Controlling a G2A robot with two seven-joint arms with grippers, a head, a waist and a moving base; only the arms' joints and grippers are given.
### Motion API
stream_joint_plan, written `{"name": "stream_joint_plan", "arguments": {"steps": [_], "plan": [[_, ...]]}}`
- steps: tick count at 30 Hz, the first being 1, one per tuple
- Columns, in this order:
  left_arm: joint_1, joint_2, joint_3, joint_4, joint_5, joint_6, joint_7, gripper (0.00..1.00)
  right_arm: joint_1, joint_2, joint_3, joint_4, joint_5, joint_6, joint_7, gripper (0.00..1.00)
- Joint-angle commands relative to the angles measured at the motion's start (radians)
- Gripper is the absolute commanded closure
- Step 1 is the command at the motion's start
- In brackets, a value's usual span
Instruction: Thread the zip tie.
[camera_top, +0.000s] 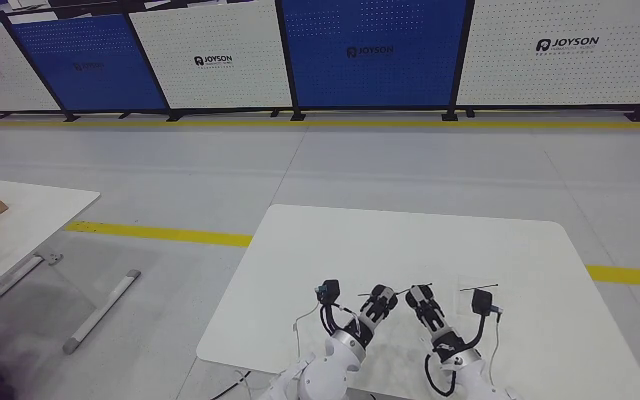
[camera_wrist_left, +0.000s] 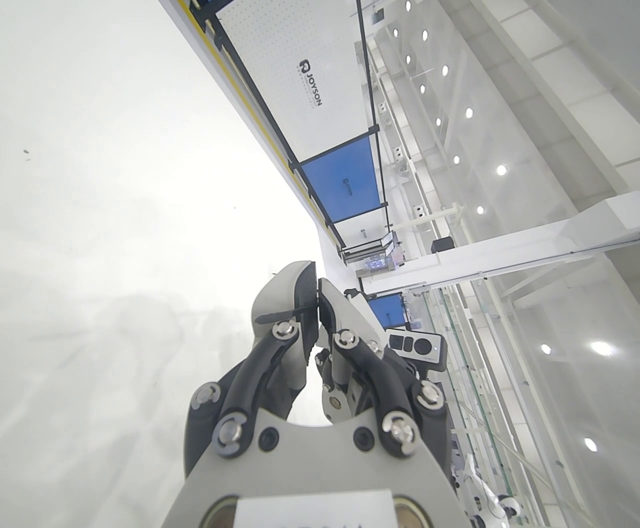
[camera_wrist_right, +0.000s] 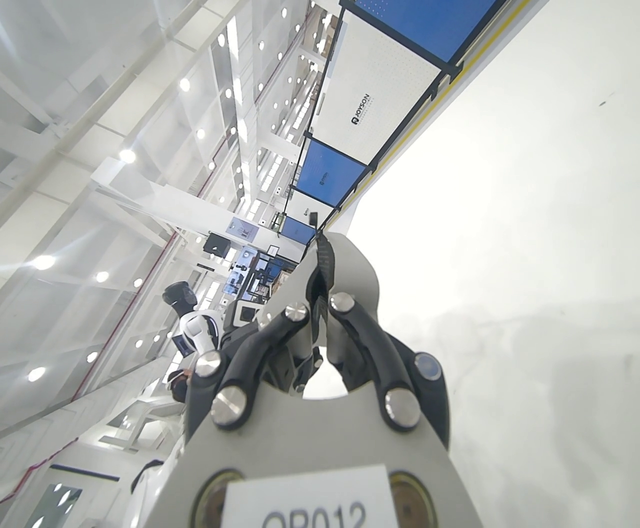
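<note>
A thin black zip tie (camera_top: 396, 292) lies across the tips of both grippers, just above the white table (camera_top: 420, 240) near its front edge. My left gripper (camera_top: 384, 294) is shut on it. In the left wrist view the black strip (camera_wrist_left: 282, 314) sticks out sideways from between the closed pads of the left gripper (camera_wrist_left: 318, 284). My right gripper (camera_top: 413, 294) sits right beside the left one, tip to tip. In the right wrist view, the right gripper (camera_wrist_right: 320, 246) is shut on the zip tie (camera_wrist_right: 325, 256), whose small end pokes out past the fingertips.
The white table top stretches bare beyond the grippers. A second white table (camera_top: 35, 215) stands off to the left across the floor. Blue and white panels (camera_top: 375, 50) line the back behind a yellow floor line.
</note>
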Motion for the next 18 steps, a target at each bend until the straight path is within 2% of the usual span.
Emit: {"name": "stream_joint_plan", "arguments": {"steps": [1,10,12,13,18], "plan": [[0.001,0.0,0.001,0.0,0.001,-0.001,-0.001,1.0,0.0,0.001,0.002,0.001,0.012,-0.007,0.013,1.0],[0.007,0.001,0.002,-0.005,0.008,-0.011,-0.008,1.0,0.0,0.001,0.002,-0.001,0.004,-0.002,0.016,1.0],[0.007,0.002,0.001,-0.007,0.002,-0.009,-0.016,0.78,-0.001,0.002,0.002,-0.001,-0.003,0.001,0.011,1.0],[0.008,0.002,0.0,-0.007,0.001,-0.008,-0.017,0.73,-0.001,0.001,0.002,-0.001,-0.008,0.004,0.008,1.0],[0.01,0.003,-0.002,-0.011,0.001,-0.009,-0.016,0.78,-0.002,0.001,0.003,0.002,-0.019,0.012,-0.008,1.0]]}}
